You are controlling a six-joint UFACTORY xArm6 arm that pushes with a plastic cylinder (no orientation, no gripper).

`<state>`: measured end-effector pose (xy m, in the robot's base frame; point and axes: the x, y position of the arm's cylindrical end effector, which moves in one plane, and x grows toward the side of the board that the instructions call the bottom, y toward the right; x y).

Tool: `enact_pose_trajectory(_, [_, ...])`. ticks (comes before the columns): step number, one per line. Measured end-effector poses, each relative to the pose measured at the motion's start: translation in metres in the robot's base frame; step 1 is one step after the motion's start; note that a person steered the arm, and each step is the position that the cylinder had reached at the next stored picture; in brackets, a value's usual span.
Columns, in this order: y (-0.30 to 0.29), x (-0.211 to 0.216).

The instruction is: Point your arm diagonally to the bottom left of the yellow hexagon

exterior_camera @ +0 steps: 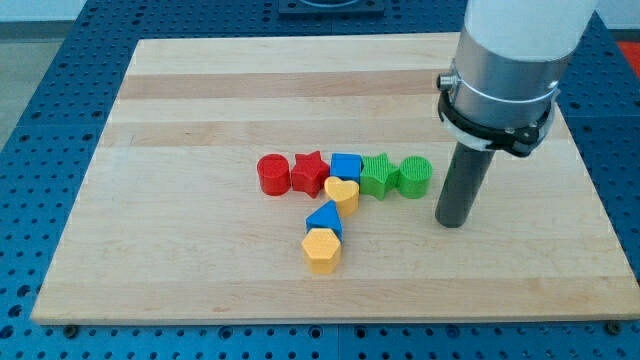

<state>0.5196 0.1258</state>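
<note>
We find the yellow hexagon [321, 250] low on the wooden board [200, 260], a little left of the board's middle and nearer the view's bottom than any other block. Its flat top faces up and its six-sided outline reads clearly. Touching it from above sits a blue triangular block [325, 218], and just above that a yellow heart-shaped block [342, 192], so the three run in a short slanting line up to the right. Across the top of that line a row stretches from the view's left to right: a red cylinder [272, 174], a red star [309, 172], a blue cube-like block [346, 166], a green star-like block [377, 174] and a green cylinder [414, 176], each close beside the next. My tip [452, 222] rests on the board at the view's right, just beside the green cylinder and well apart from the hexagon. We carry no jaws, only a bare rod. No containers sit on the board.
</note>
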Motion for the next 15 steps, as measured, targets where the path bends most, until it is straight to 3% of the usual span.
enact_pose_trajectory(3, [0.000, 0.012])
enact_pose_trajectory(5, [-0.015, 0.073])
enact_pose_trajectory(8, [-0.175, 0.099])
enact_pose_trajectory(10, [-0.214, 0.087])
enact_pose_trajectory(15, [-0.214, 0.067])
